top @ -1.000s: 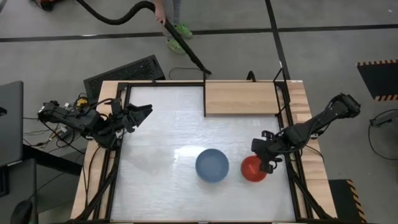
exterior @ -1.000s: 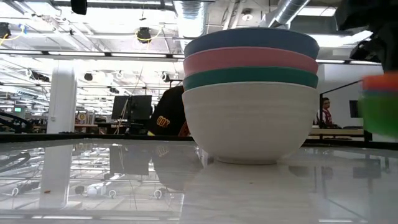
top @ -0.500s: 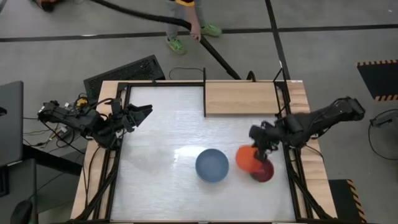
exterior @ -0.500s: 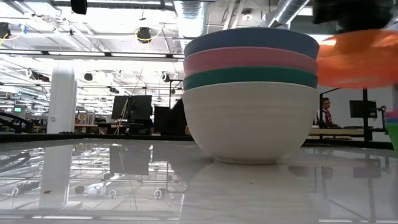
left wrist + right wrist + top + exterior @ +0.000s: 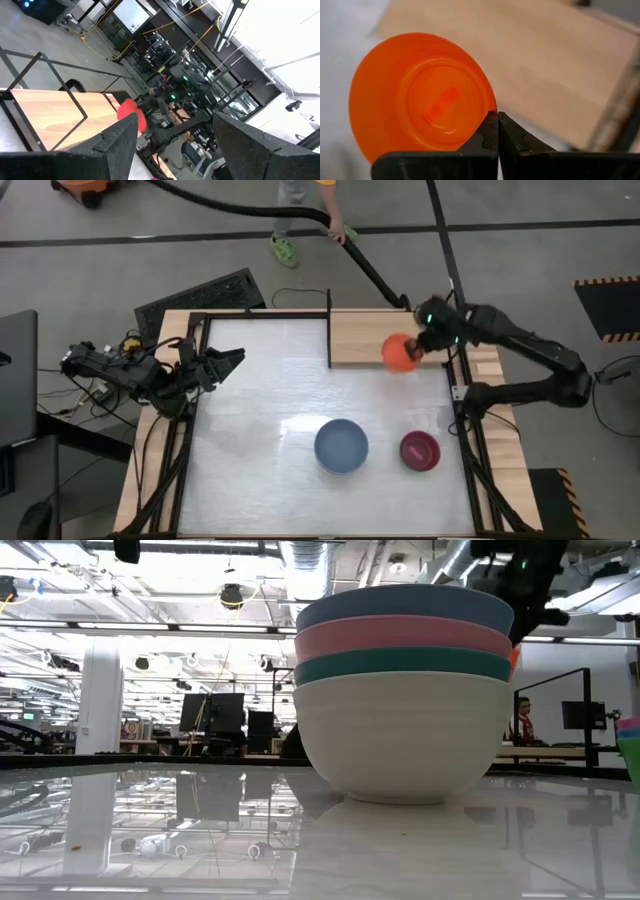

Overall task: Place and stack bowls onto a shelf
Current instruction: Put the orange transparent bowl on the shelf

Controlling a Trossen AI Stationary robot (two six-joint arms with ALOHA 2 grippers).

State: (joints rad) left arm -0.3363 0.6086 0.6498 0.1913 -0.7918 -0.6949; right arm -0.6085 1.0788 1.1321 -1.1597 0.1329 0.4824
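My right gripper (image 5: 422, 345) is over the wooden shelf (image 5: 365, 335) at the table's far side, shut on the small red bowl (image 5: 400, 352). The plank (image 5: 560, 65) fills the right wrist view behind the bowl (image 5: 420, 95). The stack of large bowls (image 5: 341, 445), blue on top, then pink, teal and white (image 5: 400, 690), rests by its base on the table's near middle. The small stack (image 5: 420, 450), maroon on top, stands to its right. My left gripper (image 5: 175, 150) is open, resting at the table's left edge (image 5: 232, 362). My right gripper pinches the red bowl's rim (image 5: 489, 107) between its two shut fingers, on the side of the bowl toward the table's right. The bowl is tipped so that its open inside faces the wrist camera. It is lifted clear above the shelf's plank.
Thin black posts (image 5: 330, 330) frame the shelf, and a black rail (image 5: 458, 380) runs along the table's right edge. A black hose (image 5: 370, 275) and a person's feet (image 5: 285, 250) show on the floor beyond the far edge. Bare white tabletop (image 5: 260, 400) lies left of the stacks.
My right gripper has lifted the red bowl off the small stack and carried it up and toward the far edge, over the shelf. The bowl has tipped in the hold. The maroon bowl is now the top of the small stack.
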